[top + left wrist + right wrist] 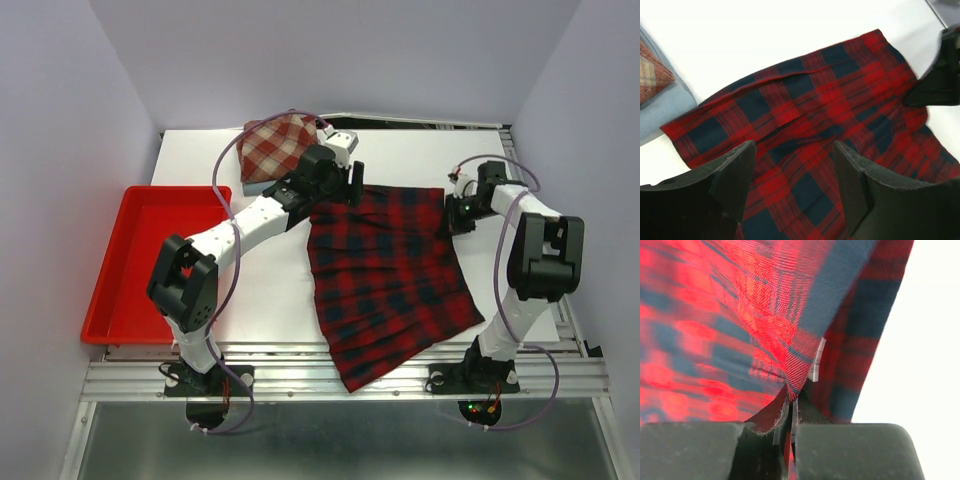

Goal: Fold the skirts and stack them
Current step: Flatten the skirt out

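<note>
Pinched between the fingers of the right gripper [791, 412] is a fold of the large red and navy plaid cloth skirt [715, 330]; the jaws are closed tight on it, with a small white label [816, 360] showing just above the grip. From the overhead view this hold is on the skirt's right side edge, a little nearer than the far right corner, towards the right edge of the white table [270, 300].

That skirt lies spread flat across the middle of the table, waistband towards the far edge and its wider hem reaching over the near edge.

Over the far left corner of the waistband hangs the left gripper [794, 155], its fingers [735, 170] standing wide apart with plaid cloth showing between them and nothing held; the tips do not touch the fabric.

Near the far left corner of the table, the folded brick-red and cream check skirt [278, 145] rests on top of the light blue denim-like skirt [255, 187], whose edge shows beneath it. A shallow red plastic tray [120, 290] sits against the left edge.
</note>
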`<state>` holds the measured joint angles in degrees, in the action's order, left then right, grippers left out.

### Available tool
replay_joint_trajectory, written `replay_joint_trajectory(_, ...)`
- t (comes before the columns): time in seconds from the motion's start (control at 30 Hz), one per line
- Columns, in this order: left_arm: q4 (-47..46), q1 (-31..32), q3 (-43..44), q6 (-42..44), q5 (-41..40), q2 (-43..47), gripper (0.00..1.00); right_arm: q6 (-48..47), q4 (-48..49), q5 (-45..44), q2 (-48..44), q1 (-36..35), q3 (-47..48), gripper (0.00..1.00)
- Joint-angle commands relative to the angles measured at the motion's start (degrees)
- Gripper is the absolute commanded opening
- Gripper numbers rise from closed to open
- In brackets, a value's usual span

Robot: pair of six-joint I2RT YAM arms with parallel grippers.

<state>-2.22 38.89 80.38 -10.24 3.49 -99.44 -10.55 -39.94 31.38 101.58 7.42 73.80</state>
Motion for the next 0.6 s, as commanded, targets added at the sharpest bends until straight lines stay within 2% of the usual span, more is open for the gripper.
replay_joint_trajectory(0.0,0.98,0.13,0.30,3.03,2.83,0.39,0.75,-1.15,2.30,-5.45,9.58,0.67,-3.83,0.01)
replay_joint_trajectory(0.17,1.60,0.30,-1.45,5.84,10.91,0.30,0.75,0.09,6.89,-9.83,12.68,0.67,-4.37,0.03)
replay_joint_trajectory(0.27,1.25,0.48,-3.73,6.90,15.66,-0.05,0.74,0.87,7.51,-11.33,12.15,0.67,-3.84,0.14)
replay_joint_trajectory(0.33,1.08,0.65,-5.58,8.21,19.45,-0.75,0.70,1.49,7.51,-11.77,11.19,0.67,-3.49,0.25)
replay_joint_trajectory(0.37,1.60,0.92,-6.02,8.57,19.98,-1.98,0.70,2.02,7.51,-11.78,9.70,0.67,-3.23,0.35)
replay_joint_trajectory(0.4,2.13,0.83,-6.11,9.88,20.50,-2.94,0.69,2.28,7.51,-11.86,8.82,0.67,-3.22,0.38)
replay_joint_trajectory(0.5,7.92,0.83,-3.32,12.96,17.98,-8.39,0.67,2.64,6.90,-12.21,6.88,0.67,-4.19,0.38)
replay_joint_trajectory(0.57,12.21,0.66,-1.72,16.99,17.43,-12.17,0.66,1.07,5.85,-11.87,7.31,-0.73,-5.06,0.33)
